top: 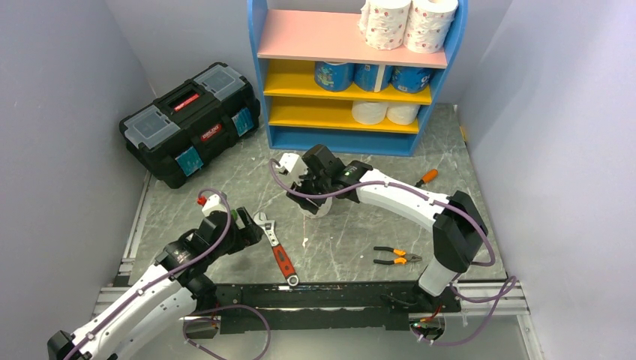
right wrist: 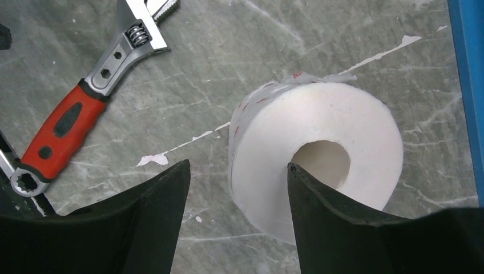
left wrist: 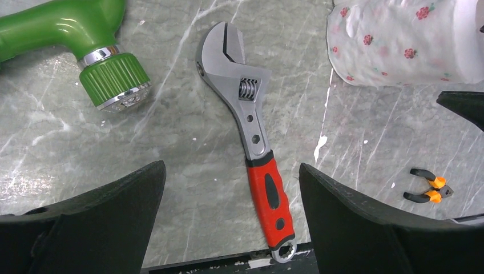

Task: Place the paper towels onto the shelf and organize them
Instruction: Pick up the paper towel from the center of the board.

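The only roll [right wrist: 342,120] not on the shelf [top: 341,140] sits on the counter [top: 337,244] a little in front of it. It seems to stand on end with its hollow core facing up. The right tool [right wrist: 238,164] is over it with its jaws apart. One finger is at the lip of the core and the other is outside the wrap, with a gap showing between that outer finger and the paper. As far as I can see, nothing is held yet.

What worries me is the pinch. If the outer finger meets the roll first, it may shove the roll sideways or tip it before the inner finger bites. The wall looks soft, so a hard squeeze could crush it. A light squeeze on that smooth wrap could let the roll slide out on the way up. Held by one wall, it would likely hang tilted, and it could clip the pink board [top: 315,37] or knock the two dotted rolls [top: 409,22] standing there.

The left tool [left wrist: 232,166] hangs wide and empty over the wrench [left wrist: 251,114], near the roll. A sideways skid could send the roll into that wrench.
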{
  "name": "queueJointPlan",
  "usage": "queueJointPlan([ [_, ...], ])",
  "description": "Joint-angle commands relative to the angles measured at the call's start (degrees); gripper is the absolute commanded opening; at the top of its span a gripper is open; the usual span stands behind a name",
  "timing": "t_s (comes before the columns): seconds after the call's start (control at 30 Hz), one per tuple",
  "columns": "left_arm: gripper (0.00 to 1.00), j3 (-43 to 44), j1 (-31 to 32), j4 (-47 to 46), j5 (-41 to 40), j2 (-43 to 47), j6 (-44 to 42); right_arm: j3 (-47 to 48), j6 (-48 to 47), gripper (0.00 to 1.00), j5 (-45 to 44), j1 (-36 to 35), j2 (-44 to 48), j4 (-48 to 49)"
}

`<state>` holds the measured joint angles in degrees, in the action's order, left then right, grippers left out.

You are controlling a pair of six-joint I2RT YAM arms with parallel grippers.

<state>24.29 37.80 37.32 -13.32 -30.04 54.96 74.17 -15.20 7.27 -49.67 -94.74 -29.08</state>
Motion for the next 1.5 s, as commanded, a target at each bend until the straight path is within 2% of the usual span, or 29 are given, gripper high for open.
queueJointPlan([
  [0.0,0.92,0.5,-0.3,-2.3,1.0,-1.5,0.5,-0.2,0.7,0.66,-1.3,0.4,2.1,1.6],
  [0.37,0.92,0.1,-0.2,-2.7,1.1,-1.7,0.7,-0.9,0.8,0.64,-1.1,1.6,1.0,1.5],
  [0.73,0.92,-0.4,-0.2,-3.2,1.3,-1.8,0.5,-0.4,0.2,0.53,-1.8,1.5,-0.3,0.4],
  [1.0,0.92,-0.7,-0.3,-3.1,1.4,-1.4,0.1,0.3,0.2,0.52,-4.7,1.5,-1.9,-0.6],
  [1.1,0.92,-0.6,-0.2,-3.2,1.4,-1.5,-0.2,0.7,0.3,0.46,-5.7,1.5,-2.3,-1.0],
  [1.23,0.92,-0.6,-0.2,-3.2,1.3,-1.5,-0.5,0.9,0.5,0.23,-5.6,1.5,-1.1,-0.9],
  [1.47,0.92,-0.3,-0.2,-3.1,1.1,-0.9,-1.0,5.1,1.5,0.18,-4.6,1.4,2.9,-3.0],
])
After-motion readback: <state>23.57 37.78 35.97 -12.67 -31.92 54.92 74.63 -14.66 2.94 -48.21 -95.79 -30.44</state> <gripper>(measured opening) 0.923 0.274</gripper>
